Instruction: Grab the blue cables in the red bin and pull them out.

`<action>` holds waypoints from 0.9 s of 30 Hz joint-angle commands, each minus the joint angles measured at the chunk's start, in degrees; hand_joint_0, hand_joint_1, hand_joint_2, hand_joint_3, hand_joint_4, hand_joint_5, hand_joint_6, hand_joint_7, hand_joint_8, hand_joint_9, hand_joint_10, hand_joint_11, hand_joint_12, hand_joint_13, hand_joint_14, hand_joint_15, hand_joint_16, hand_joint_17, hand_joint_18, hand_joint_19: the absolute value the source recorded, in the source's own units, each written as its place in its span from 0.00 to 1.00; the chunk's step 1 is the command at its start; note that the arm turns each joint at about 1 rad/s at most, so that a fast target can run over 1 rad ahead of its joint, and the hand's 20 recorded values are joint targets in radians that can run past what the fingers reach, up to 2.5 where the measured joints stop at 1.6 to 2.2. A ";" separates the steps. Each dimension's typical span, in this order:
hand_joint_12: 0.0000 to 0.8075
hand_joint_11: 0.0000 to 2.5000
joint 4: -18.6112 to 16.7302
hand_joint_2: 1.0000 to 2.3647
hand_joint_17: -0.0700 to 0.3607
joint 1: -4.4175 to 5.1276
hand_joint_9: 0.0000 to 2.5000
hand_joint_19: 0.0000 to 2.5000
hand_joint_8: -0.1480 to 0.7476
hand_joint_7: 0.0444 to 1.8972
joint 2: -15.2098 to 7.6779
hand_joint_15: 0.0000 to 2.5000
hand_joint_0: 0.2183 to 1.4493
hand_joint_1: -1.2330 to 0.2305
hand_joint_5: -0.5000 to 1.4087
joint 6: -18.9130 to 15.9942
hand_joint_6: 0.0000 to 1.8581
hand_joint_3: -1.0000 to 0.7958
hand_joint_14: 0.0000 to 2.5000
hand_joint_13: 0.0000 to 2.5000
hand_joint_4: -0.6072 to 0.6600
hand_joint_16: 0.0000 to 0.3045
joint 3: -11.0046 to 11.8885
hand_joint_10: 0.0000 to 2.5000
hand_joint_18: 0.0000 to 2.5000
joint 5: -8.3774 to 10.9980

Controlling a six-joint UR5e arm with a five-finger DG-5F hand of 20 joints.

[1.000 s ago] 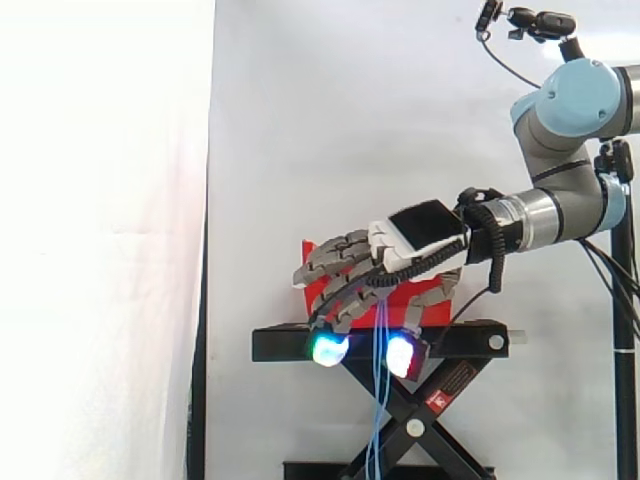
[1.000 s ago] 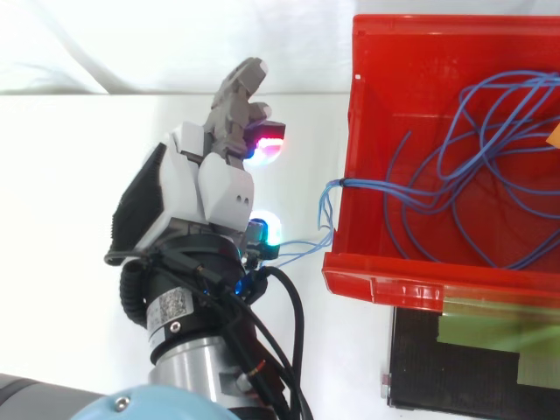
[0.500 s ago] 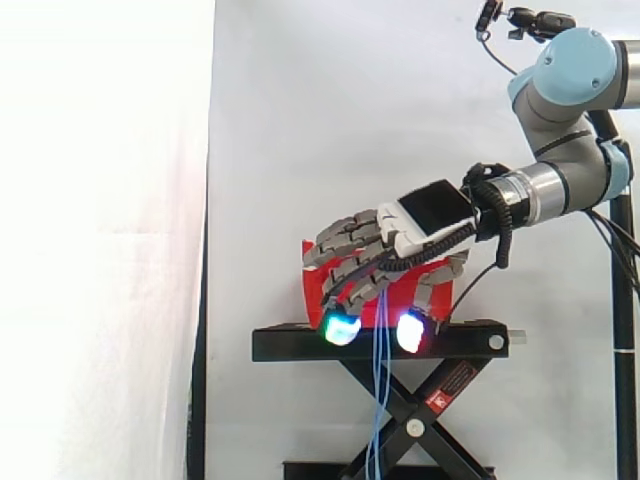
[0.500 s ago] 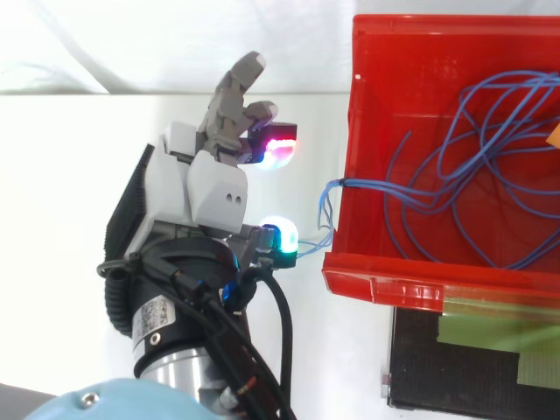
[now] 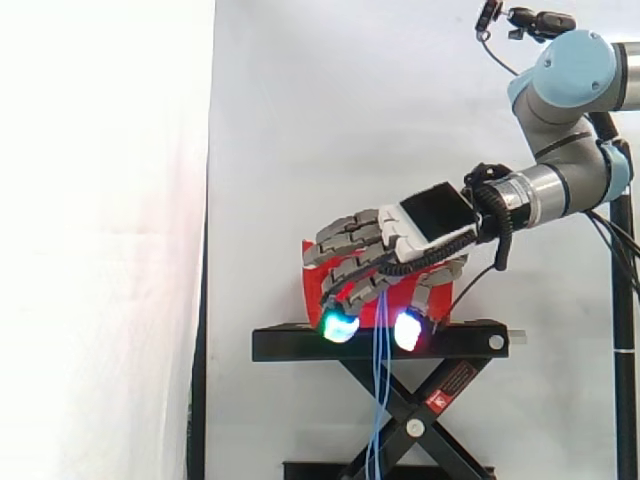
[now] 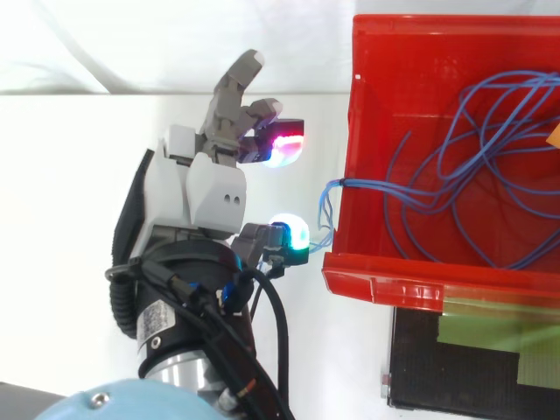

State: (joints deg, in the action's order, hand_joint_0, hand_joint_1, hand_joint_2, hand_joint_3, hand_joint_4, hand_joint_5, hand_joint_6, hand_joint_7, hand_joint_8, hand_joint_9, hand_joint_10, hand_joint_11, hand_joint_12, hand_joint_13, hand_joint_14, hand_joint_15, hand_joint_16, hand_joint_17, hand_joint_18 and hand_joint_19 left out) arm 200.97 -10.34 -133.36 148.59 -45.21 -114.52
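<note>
Robot hand, grey with a white shell on its back, hangs palm-down and tilted forward at the end of a silver and pale-blue robot arm that enters from the right of the side view. From that camera the robot hand sits in front of the red plastic bin and above the top plate of the black scissor-lift stand that carries the bin.

From above, the robot hand is outside the bin, just beside its left wall, and no part of it reaches over the red rim.

Thin blue cables lie in loose, tangled loops across the bin floor. A bundle of them climbs over the left wall and drops down the outside, close to the robot hand. In the side view the same strands hang straight down from under the robot hand, past the front of the stand's top plate and across its crossed legs.

The robot hand is not clamped on these strands, only close to them.

A small orange piece shows at the bin's right edge. A white curtain hangs behind everything.
</note>
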 commanded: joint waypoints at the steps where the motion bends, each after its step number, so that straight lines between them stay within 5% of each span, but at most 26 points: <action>1: 0.45 0.17 -0.93 0.00 0.43 -0.12 0.27 0.18 0.45 0.29 0.03 0.12 0.44 0.20 0.62 0.25 0.01 0.00 0.00 0.13 0.62 0.17 -0.76 0.01 0.08 0.00; 27: 0.44 0.17 -1.55 0.00 0.42 -1.35 0.27 0.18 0.46 0.32 0.03 0.12 0.45 0.20 0.65 3.41 0.00 0.00 0.00 0.13 0.61 0.16 -1.02 0.01 0.09 0.09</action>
State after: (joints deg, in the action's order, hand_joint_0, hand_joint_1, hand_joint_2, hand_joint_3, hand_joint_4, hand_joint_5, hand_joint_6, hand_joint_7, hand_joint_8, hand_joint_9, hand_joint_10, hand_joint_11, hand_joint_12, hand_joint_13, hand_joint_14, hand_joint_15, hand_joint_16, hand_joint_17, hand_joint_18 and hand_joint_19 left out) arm 199.42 -11.60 -133.33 151.57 -46.31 -114.47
